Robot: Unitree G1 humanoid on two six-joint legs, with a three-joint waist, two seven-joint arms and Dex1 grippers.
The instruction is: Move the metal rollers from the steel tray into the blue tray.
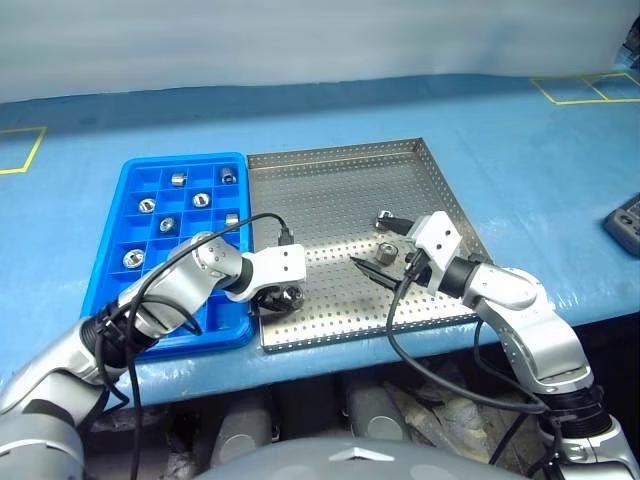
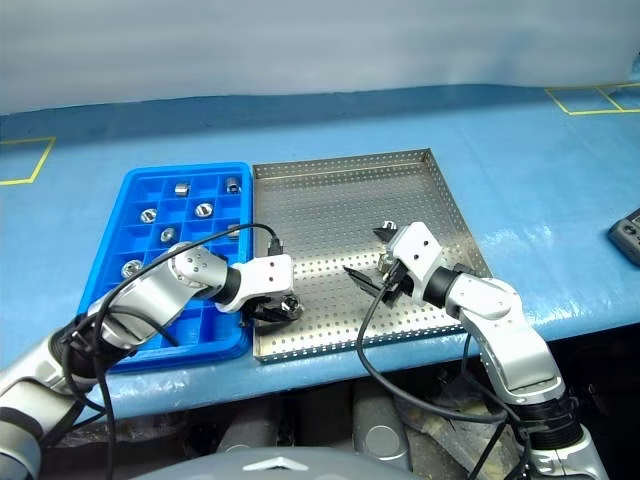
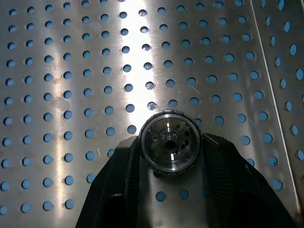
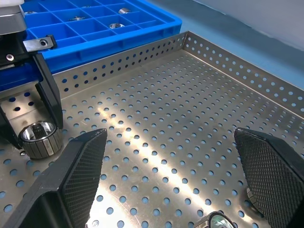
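Observation:
The steel tray (image 1: pixel 340 190) lies on the blue table with the blue tray (image 1: pixel 185 160) against its left side. Several metal rollers (image 1: pixel 167 224) sit in the blue tray's compartments. My left gripper (image 1: pixel 285 296) is down at the steel tray's near left corner, shut on a metal roller (image 3: pixel 171 141) that stands on the perforated floor; its fingers (image 3: pixel 121 180) press both sides. My right gripper (image 1: pixel 372 240) hovers open over the tray's near right part, with another roller (image 1: pixel 384 251) just below it.
A dark device (image 1: pixel 625 225) lies at the table's right edge. Yellow tape marks (image 1: pixel 585 88) run along the back. The table's front edge is just in front of the steel tray's near rim. Black cables loop off both wrists.

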